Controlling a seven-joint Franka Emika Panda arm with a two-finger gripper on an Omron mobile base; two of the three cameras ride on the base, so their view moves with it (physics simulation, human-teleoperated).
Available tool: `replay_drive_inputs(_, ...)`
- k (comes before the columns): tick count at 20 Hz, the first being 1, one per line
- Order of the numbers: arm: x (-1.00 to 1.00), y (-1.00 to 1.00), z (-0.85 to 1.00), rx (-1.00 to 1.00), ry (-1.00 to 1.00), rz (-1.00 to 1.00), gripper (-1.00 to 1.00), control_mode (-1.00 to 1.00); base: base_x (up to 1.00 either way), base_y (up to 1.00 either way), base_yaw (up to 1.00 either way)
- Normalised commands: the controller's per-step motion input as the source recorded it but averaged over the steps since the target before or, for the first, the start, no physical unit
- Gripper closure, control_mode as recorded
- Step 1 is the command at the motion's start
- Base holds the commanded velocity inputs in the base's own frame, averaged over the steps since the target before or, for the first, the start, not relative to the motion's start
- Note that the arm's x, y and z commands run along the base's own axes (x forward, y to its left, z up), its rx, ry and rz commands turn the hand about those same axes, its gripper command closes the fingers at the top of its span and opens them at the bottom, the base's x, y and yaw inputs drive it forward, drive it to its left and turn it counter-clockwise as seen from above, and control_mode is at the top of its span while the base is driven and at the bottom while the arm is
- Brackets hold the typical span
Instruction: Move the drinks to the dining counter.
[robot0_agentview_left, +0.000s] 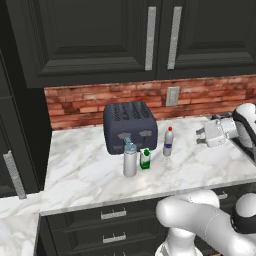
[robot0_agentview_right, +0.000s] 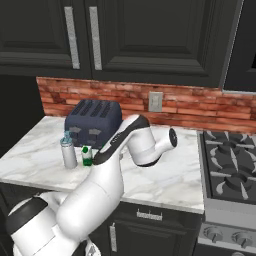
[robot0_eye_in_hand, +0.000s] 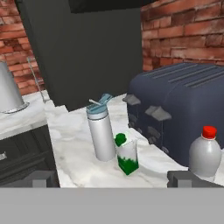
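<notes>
Marble worktop (robot0_agentview_left: 85, 170) under dark cabinets (robot0_agentview_left: 95, 35), brick backsplash (robot0_agentview_left: 75, 105) behind — gripper (robot0_agentview_left: 201, 136) spread wide, empty.

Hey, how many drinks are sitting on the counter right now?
3, all by the toaster: the metal bottle in front, the green carton just right of it, the red-capped bottle off the toaster's right corner.

Your left base view looks forward and down from behind the arm at the marble desk (robot0_agentview_left: 85, 170), with the toaster (robot0_agentview_left: 130, 126) near centre. Your right base view faces the same desk from the other side, sharing the toaster and brick wall (robot0_agentview_right: 200, 107). Your hand view sits low and close, looking across the desk at the toaster's side.
</notes>
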Motion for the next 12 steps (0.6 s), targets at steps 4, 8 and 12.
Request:
replay_drive_inputs(4, 0.35, -0.02, 0.0, 0.03, 0.0, 0.02, -1.0, -1.0, 0.0, 0.0, 0.0)
replay_drive_inputs(8, 0.32, -0.01, -0.04, 0.0, 0.0, 0.01, -1.0, -1.0, 0.0, 0.0, 0.0)
replay_drive_inputs(12, 0.3, 0.0, -0.13, 0.0, -0.03, 0.0, -1.0, -1.0, 0.0, 0.0, 0.0)
